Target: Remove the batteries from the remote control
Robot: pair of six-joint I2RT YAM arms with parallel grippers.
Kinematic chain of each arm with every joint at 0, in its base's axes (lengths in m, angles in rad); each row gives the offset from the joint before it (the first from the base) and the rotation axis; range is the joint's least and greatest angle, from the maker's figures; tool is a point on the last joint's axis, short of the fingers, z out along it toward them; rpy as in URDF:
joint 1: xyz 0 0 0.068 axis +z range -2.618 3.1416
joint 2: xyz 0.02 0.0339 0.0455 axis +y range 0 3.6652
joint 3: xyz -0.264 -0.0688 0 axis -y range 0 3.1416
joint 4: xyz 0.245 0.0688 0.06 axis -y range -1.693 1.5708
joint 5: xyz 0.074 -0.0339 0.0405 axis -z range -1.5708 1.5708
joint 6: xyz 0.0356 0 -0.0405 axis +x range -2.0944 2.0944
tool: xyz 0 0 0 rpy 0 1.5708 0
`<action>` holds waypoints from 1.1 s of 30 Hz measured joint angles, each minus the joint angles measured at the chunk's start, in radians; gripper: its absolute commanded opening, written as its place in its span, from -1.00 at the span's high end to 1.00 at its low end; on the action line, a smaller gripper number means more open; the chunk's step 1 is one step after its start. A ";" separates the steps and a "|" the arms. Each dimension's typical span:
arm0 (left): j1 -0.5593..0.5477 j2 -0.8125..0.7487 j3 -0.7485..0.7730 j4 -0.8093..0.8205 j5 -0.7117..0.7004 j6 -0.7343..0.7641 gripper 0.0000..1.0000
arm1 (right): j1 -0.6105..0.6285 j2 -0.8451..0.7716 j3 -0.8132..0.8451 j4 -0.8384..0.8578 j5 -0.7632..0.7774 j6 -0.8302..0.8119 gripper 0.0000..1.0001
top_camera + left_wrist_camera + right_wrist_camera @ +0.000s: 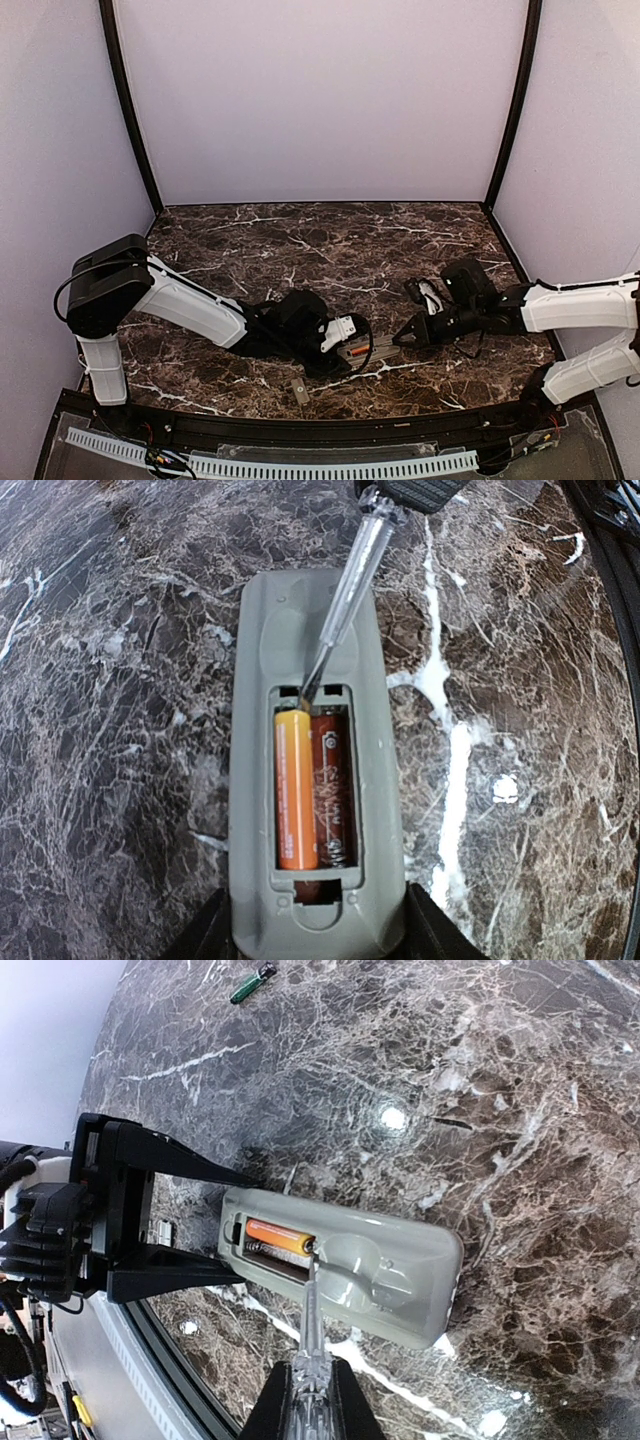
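Note:
The remote control [310, 630] lies grey back up on the marble table, its battery bay open. Two batteries sit side by side in the bay: an orange one [296, 790] and a dark one [332, 790]. My left gripper [318, 942] is shut on the remote's near end, one finger on each side. My right gripper [310, 1388] is shut on a clear-handled screwdriver [312, 1325]. Its tip touches the end of the orange battery [280, 1235] at the bay's edge. In the top view the remote [384, 347] lies between the left gripper [350, 345] and the right gripper [408, 336].
A small flat grey cover piece [299, 390] lies near the table's front edge, in front of the left gripper. A small green object [253, 982] lies far off on the marble in the right wrist view. Purple walls enclose the table.

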 measured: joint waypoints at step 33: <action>0.000 0.009 0.023 -0.021 0.003 -0.014 0.99 | 0.069 0.072 0.335 -0.518 0.133 -0.043 1.00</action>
